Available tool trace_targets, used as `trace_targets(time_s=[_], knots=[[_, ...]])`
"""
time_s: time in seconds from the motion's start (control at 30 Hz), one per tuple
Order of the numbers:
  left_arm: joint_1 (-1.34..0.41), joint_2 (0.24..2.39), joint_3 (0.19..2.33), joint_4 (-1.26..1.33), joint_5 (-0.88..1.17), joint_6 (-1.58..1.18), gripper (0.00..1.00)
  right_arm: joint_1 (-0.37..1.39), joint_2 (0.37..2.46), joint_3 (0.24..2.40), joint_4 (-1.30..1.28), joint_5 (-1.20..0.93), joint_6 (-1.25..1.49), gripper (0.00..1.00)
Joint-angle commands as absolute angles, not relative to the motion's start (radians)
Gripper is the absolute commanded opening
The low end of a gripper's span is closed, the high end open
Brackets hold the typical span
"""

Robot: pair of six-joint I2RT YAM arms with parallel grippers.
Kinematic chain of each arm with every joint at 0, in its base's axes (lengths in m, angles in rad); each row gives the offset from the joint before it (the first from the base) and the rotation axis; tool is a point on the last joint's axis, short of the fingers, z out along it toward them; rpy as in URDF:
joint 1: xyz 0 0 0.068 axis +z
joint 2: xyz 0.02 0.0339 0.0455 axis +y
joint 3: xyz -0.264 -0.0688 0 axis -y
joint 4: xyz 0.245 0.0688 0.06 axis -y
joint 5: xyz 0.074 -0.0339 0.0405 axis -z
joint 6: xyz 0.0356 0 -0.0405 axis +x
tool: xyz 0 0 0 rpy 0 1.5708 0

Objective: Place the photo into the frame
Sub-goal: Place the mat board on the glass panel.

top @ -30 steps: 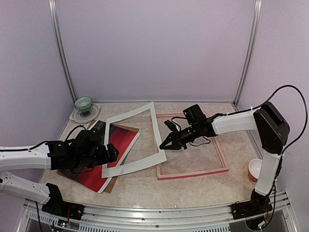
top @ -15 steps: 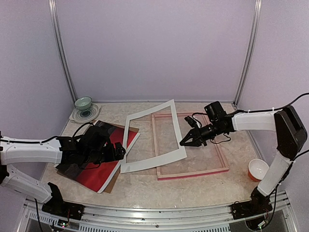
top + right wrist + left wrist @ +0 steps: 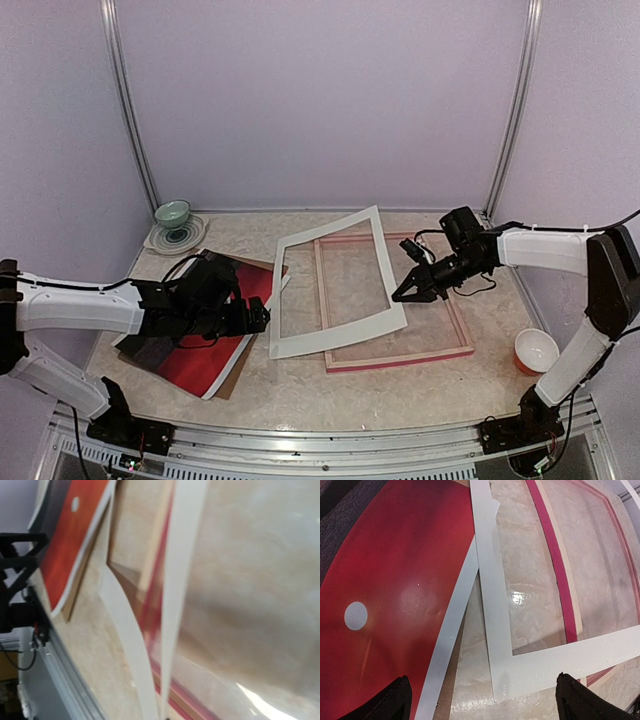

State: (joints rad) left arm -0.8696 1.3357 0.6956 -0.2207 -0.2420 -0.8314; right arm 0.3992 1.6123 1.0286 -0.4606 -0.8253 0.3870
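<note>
The photo (image 3: 212, 345), a red sunset print with a white border, lies at the left on a brown board; its white sun (image 3: 356, 615) shows in the left wrist view. My left gripper (image 3: 256, 318) hovers open over the photo's right edge, its fingertips (image 3: 395, 700) wide apart with nothing between them. The frame (image 3: 400, 358) lies flat at centre right, pale wood side facing up. My right gripper (image 3: 405, 293) is shut on the right edge of a white mat board (image 3: 340, 337), which slants over the frame's left half. The mat's thin edge (image 3: 175, 605) runs down the right wrist view.
A green bowl (image 3: 172, 213) on a plate stands at the back left. An orange and white cup (image 3: 536, 350) sits near the right arm's base. The brown backing board (image 3: 232, 380) sticks out under the photo. The mat's near left corner (image 3: 502, 690) rests on the table.
The right gripper has carried the mat board rightward, off the photo and over the frame. The left gripper has shifted slightly right along the photo's edge.
</note>
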Motion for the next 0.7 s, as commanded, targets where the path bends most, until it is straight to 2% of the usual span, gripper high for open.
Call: trace_targets(time_s=[0.0, 0.37, 0.67], knots=[[-0.864, 1.348, 0.714, -0.193, -0.226, -0.819, 0.99, 0.357, 1.566, 1.012, -0.548, -0.76, 0.318, 0.0], [-0.863, 1.383, 0.712, -0.161, -0.205, -0.797, 0.99, 0.314, 1.601, 1.018, -0.633, -0.671, 0.278, 0.0], [-0.863, 1.409, 0.712, -0.123, -0.185, -0.758, 0.99, 0.304, 1.638, 1.054, -0.741, -0.484, 0.226, 0.0]])
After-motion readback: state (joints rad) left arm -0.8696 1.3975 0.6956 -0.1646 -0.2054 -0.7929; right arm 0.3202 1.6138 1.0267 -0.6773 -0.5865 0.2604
